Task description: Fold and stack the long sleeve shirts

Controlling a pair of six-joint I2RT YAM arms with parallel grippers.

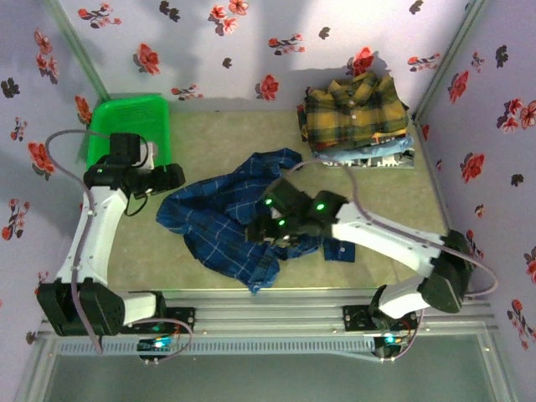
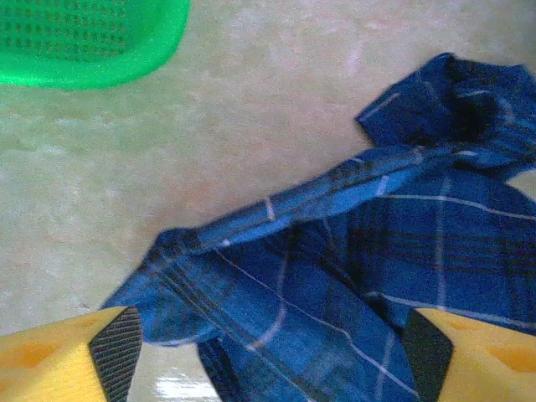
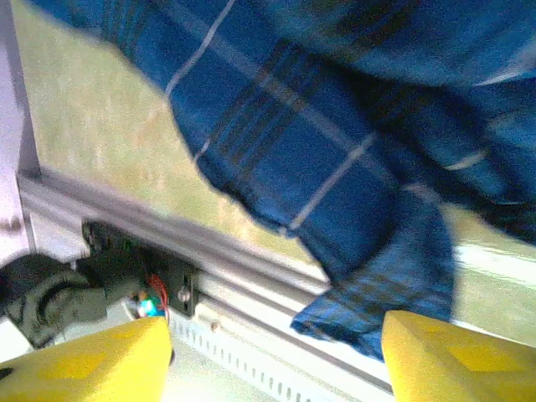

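- My left gripper point(image 2: 272, 356) is nearest the lens in the left wrist view; its two yellow fingers point(image 2: 50, 360), dark-padded, sit at the bottom corners, spread wide with nothing clamped between them; the jaws are open.
- My right gripper point(image 3: 289, 356) looks much the same in the right wrist view; the yellow tips stand far apart along the lower edge; jaws open, gripping nothing.
- The blue plaid shirt point(image 1: 226, 209) lies crumpled on the table point(image 1: 408, 212), around the middle and toward the near edge; dark blue cloth crossed by thin white lines and darker bands; unfolded, creased, bunched at its far end; one tail points toward the rail point(image 1: 268, 300) at the near edge.
- In the left wrist view a doubled-over edge of it runs just ahead of my left fingers; beyond it is bare table, then the green basket point(image 2: 84, 42) at the top left.
- In the right wrist view its hem comes down between my right fingers, blurred, with the rail behind it.
- A stack of folded shirts point(image 1: 360, 126) sits in the far right corner; the mustard plaid shirt point(image 1: 356, 105) is on top, collar showing; the light blue shirts point(image 1: 381, 153) are beneath.
- My left arm rises from its near-left base, wrist bent rightward; the gripper is at the shirt's left edge, just in front of the basket.
- My right arm stretches diagonally left from its near-right base; the gripper is over the shirt's near right part.
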